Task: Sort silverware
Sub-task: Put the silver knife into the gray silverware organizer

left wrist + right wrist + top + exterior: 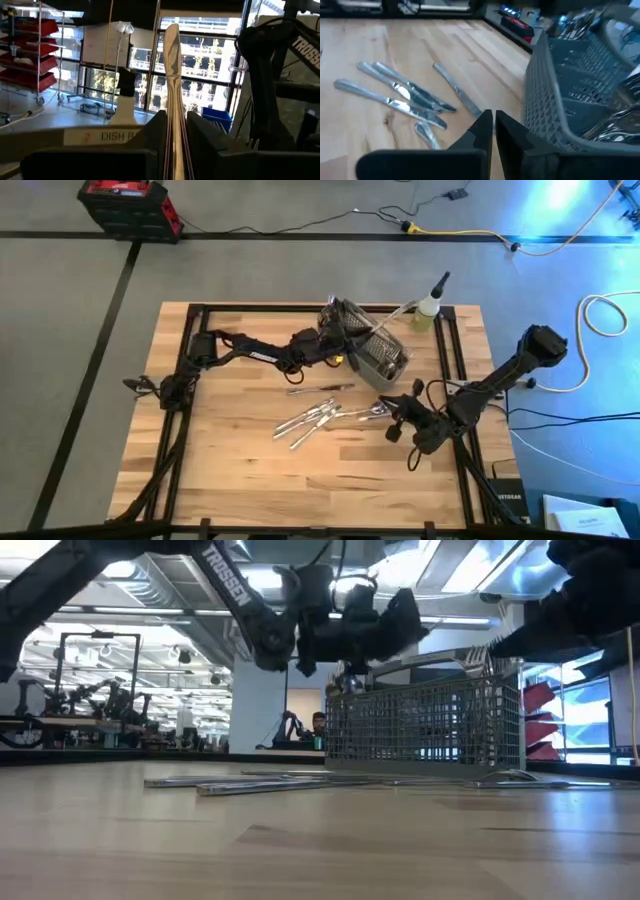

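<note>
A gray mesh basket stands at the table's far middle with silverware in it. Several loose pieces of silverware lie flat on the wood in front of it. My left gripper hangs above the basket's left end, shut on one slim shiny piece. My right gripper is well above the table, right of the loose pieces and beside the basket's near wall, its fingers together. One piece lies well below its fingertips. My left gripper pinches the slim piece between its two fingers, with the held part hidden between them. The piece runs on along the fingers, past their tips, and its rounded free end is clear of everything. My right gripper's fingertips are in the air, clear of the lying pieces.
A small squeeze bottle stands at the far right corner behind the basket. Black frame rails run along the table's edges. Bare wood lies toward the near edge.
</note>
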{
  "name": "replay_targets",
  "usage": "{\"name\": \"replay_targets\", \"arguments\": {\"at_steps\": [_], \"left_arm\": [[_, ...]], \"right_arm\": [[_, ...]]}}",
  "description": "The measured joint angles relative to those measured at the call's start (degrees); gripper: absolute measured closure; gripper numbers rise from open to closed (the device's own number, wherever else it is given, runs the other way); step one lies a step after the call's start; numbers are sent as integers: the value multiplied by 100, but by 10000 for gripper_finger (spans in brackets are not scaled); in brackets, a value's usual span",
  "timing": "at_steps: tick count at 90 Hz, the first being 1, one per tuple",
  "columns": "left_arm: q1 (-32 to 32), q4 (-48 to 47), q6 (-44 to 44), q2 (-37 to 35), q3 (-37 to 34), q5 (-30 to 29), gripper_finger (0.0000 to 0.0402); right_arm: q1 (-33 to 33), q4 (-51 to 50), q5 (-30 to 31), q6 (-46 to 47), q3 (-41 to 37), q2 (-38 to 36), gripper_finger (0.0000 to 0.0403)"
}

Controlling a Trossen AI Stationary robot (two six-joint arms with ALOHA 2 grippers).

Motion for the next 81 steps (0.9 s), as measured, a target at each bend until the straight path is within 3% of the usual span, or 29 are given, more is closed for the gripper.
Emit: {"name": "replay_targets", "arguments": {"at_steps": [27,53,81], "left_arm": [[182,820,-120,378,6,1,359],[219,1104,-369,765,8,-28,359],[224,1023,-53,802,8,-96,351]], "right_arm": [[0,4,166,2,0,0,398],[0,6,164,4,0,0,398],[0,2,153,6,0,0,398]]}}
